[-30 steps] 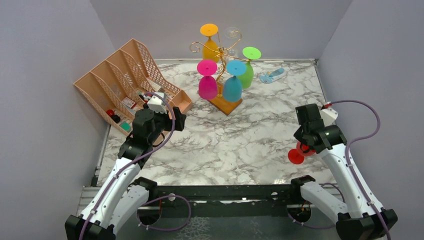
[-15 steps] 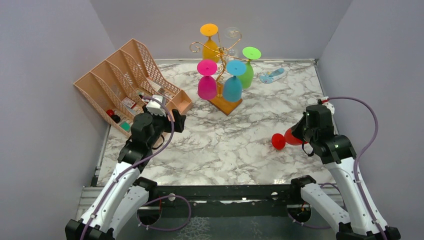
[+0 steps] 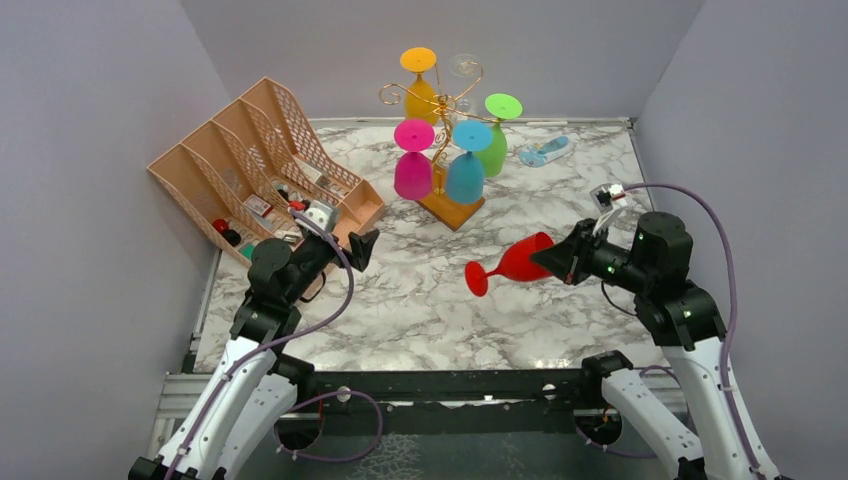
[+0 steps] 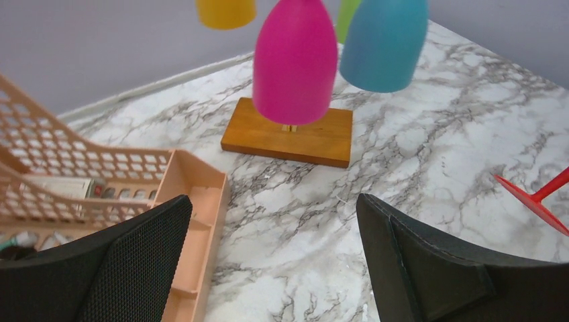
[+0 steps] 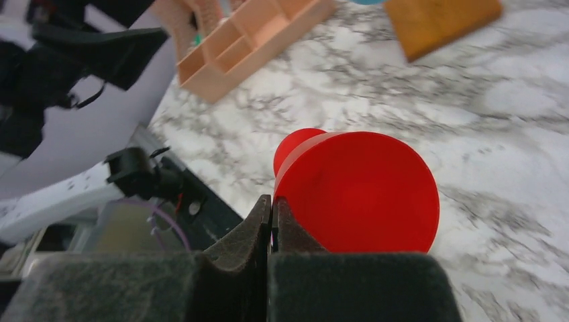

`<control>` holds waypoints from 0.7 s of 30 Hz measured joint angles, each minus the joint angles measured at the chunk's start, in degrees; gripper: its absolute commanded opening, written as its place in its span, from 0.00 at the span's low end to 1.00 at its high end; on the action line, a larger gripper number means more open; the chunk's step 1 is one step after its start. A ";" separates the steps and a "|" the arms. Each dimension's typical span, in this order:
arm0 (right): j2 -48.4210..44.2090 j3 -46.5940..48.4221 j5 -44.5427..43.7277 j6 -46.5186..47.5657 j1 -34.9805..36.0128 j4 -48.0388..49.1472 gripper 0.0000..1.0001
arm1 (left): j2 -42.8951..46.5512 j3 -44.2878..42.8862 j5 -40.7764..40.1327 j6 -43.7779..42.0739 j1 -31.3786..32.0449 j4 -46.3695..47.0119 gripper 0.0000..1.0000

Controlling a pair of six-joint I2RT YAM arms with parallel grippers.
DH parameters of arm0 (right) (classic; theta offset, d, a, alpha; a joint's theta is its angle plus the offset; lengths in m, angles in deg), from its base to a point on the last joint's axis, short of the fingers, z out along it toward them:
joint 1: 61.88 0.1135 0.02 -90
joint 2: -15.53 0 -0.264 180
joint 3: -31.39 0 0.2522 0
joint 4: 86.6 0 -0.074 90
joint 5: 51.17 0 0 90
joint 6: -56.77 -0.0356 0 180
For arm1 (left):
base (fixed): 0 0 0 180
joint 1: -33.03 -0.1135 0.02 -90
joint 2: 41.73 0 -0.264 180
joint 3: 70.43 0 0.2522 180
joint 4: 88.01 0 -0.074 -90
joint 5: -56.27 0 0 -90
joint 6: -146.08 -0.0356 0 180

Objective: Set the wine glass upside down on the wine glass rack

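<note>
The right arm stretches left, and the right gripper [image 3: 562, 262] is pinched tight on the rim of the red wine glass [image 3: 512, 262], held sideways with its foot pointing left, nearer than the rack [image 3: 452, 208]. The left arm is bent, and the left gripper [image 3: 358, 246] has its 2 fingers spread wide, empty.

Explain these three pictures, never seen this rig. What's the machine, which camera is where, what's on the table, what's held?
Two white robot arms are bolted at the near edge of a marble table. The wide picture looks down from above and behind them. The other two come from a camera on each wrist. At the back stands a gold wire rack with coloured glasses hanging upside down. On the left is a peach mesh organiser. The right arm has its jaws shut on the bowl rim of a red wine glass, held sideways. The left arm has open, empty jaws.
</note>
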 measured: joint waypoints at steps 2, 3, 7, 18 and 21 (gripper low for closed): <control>0.48 -0.46 8.15 0.94 0.00 2.82 0.01 | -0.02 0.00 4.02 -3.13 0.00 1.01 0.99; 0.81 -0.81 11.47 1.20 0.00 3.96 0.01 | -0.13 0.00 5.97 -4.35 0.00 1.42 0.98; 2.80 -1.36 22.38 1.11 0.00 7.52 0.01 | -1.27 0.00 17.00 -11.04 0.00 2.95 0.94; 4.42 -2.99 37.68 -8.41 0.00 24.09 0.01 | -2.47 1.36 44.33 -27.74 1.05 4.66 0.77; 5.05 -3.80 38.58 -10.40 0.00 26.91 0.01 | -3.15 1.36 48.63 -29.18 1.77 4.94 0.77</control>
